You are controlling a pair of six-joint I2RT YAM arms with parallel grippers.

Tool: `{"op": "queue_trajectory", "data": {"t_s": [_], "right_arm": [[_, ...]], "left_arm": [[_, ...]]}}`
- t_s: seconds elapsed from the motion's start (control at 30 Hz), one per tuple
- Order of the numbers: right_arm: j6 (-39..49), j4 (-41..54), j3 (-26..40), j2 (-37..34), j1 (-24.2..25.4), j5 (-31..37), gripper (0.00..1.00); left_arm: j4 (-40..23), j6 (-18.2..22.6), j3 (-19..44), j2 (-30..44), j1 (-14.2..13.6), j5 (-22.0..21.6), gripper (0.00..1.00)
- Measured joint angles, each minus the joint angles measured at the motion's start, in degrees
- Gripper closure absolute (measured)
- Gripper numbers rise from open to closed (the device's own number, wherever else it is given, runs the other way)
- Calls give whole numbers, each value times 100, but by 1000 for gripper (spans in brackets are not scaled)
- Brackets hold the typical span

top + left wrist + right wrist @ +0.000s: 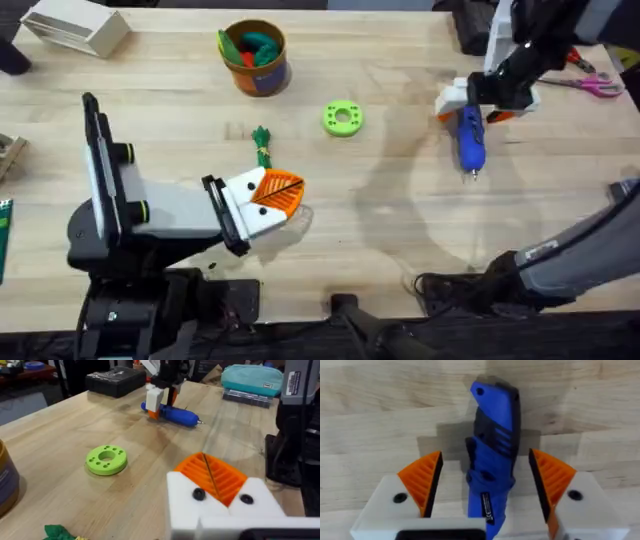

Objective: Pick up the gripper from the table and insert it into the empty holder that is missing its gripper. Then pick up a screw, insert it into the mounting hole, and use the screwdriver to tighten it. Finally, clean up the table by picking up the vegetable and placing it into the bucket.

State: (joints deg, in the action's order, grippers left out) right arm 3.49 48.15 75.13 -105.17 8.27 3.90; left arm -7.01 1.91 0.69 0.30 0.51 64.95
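The blue screwdriver (470, 140) lies on the table (400, 230) at the right, bit pointing toward the front edge. My right gripper (480, 100) is down over its rear end, open, orange pads (427, 480) apart from the blue body (492, 460) on both sides. My left gripper (268, 196) rests low at centre left, shut. Its two orange ribbed fingers (212, 475) are pressed together in the white holder blocks (220, 510). The dark-green vegetable (262, 145) lies just beyond it. At the back stands the orange bucket (255, 58), holding toy pieces.
A lime-green ring (343, 118) lies between the vegetable and the screwdriver. A white box (75, 28) sits at the far left corner, scissors (592, 84) at the far right. A dark part of my left arm (98, 165) is upright at the left. Cables (450, 290) run along the front edge.
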Motion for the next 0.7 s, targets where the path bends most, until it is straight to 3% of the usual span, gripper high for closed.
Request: {"op": "queue_trajectory", "data": {"t_s": [0.17,0.7], "right_arm": [[-4,-79,2,-326,11,-16,12],[0,-283,2,-323,15,-8,12]], "left_arm": [[0,0,0,0,0,0,991],[0,0,0,2,0,0,991]]}}
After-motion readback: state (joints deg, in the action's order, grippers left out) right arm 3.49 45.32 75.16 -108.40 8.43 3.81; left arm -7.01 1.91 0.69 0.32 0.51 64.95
